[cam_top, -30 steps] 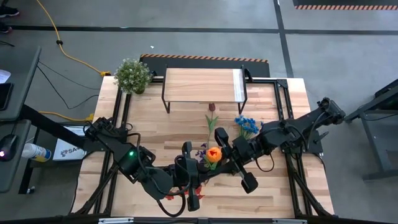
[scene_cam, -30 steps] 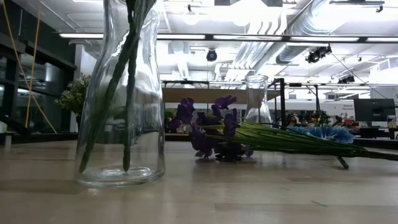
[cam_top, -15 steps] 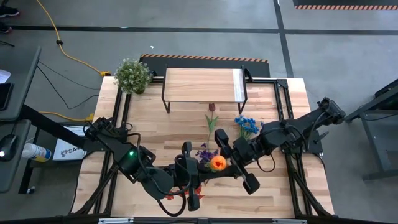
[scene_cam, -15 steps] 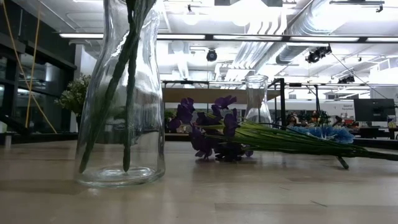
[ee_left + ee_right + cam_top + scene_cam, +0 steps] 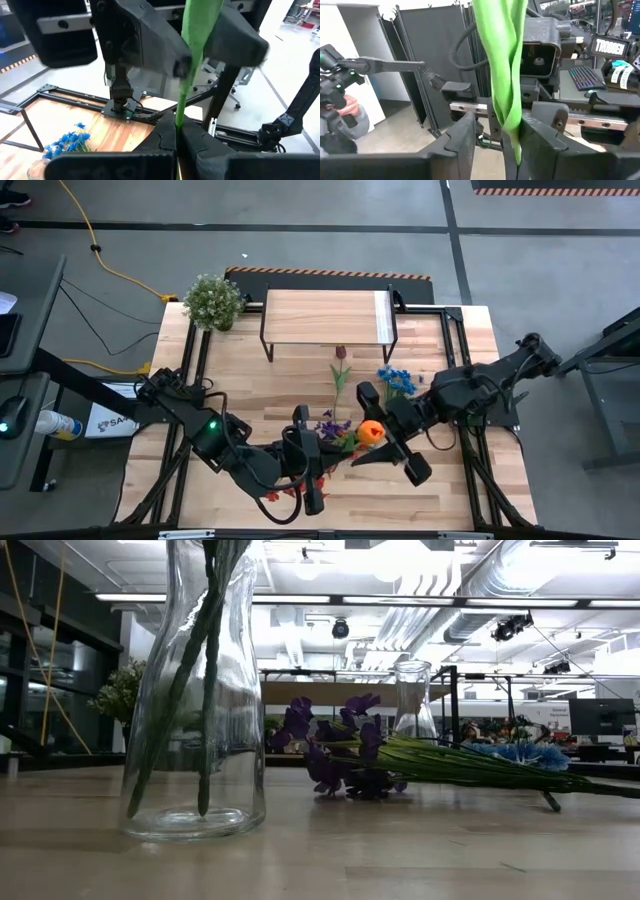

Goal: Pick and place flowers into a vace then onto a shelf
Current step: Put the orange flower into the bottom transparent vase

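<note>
— Right gripper (image 5: pixel 383 442) is clamping the orange flower's (image 5: pixel 371 430) green stem, holding it above the surface.

— Left gripper (image 5: pixel 308 472) is pinching a stem too. The vase (image 5: pixel 195 690) is standing leftward, nearer the left arm.

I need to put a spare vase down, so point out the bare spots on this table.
Free: the shelf top, and the tabletop between the potted plant and the left arm. Crowded: the front middle, where both end effectors, left and right, meet over the flowers.
</note>
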